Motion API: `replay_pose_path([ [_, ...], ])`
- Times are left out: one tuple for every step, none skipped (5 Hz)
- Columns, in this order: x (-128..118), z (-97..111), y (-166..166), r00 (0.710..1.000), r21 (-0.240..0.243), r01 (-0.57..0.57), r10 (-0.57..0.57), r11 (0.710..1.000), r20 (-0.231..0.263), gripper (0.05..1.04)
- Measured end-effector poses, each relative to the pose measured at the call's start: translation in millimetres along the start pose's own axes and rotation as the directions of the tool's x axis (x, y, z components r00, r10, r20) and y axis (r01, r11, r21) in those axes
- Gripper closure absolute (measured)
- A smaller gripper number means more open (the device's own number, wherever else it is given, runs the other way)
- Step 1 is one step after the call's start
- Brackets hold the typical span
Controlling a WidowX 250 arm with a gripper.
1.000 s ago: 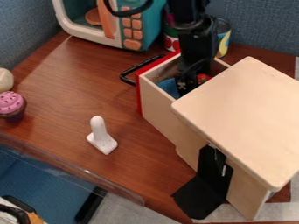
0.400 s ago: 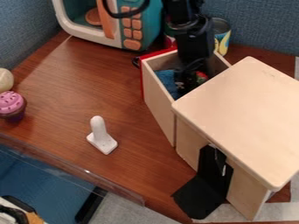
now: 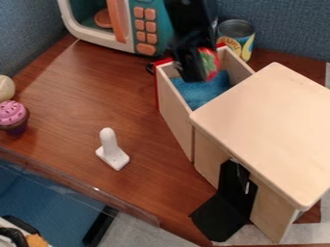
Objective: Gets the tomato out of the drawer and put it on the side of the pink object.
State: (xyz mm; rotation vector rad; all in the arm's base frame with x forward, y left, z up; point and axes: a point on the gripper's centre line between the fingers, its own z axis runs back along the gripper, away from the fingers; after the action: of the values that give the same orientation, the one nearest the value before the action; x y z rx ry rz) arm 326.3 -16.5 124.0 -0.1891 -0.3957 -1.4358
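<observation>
1. The tool (image 3: 195,72) has the tomato (image 3: 209,63) in its grip, over the front end of the open drawer (image 3: 174,116) and above the blue cloth (image 3: 201,91) inside.
2. The step in hand looks to be lifting out; the placing is not yet done.
3. Next, I judge, it should rise enough to pass the drawer's wall and black handle (image 3: 149,69), cross the bench (image 3: 84,96) to the pink-topped cupcake (image 3: 13,115), lower beside it, then let go.
4. A pale round object (image 3: 6,88) sits just behind the cupcake, so the side facing the drawer seems the easier target.
5. The white upright piece (image 3: 109,147) stands between drawer and cupcake, nearer the camera; a low, wide swing could topple it. The toy microwave (image 3: 136,41) bounds the route behind.
</observation>
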Motion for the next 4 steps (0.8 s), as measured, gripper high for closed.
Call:
replay_pose_path([
  [-8.5, 15.3, -6.9, 0.998, 0.061, -0.037, 0.041, 0.997, -0.056, 0.319],
  [-45.7, 10.9, -13.0, 0.929, 0.164, -0.226, 0.263, 0.960, -0.260, 0.319],
  [-70.8, 2.8, -15.2, 0.857, 0.215, -0.292, 0.354, 0.932, -0.375, 0.319],
  [-108.9, -6.5, -19.9, 0.780, 0.216, -0.385, 0.441, 0.897, -0.443, 0.319],
])
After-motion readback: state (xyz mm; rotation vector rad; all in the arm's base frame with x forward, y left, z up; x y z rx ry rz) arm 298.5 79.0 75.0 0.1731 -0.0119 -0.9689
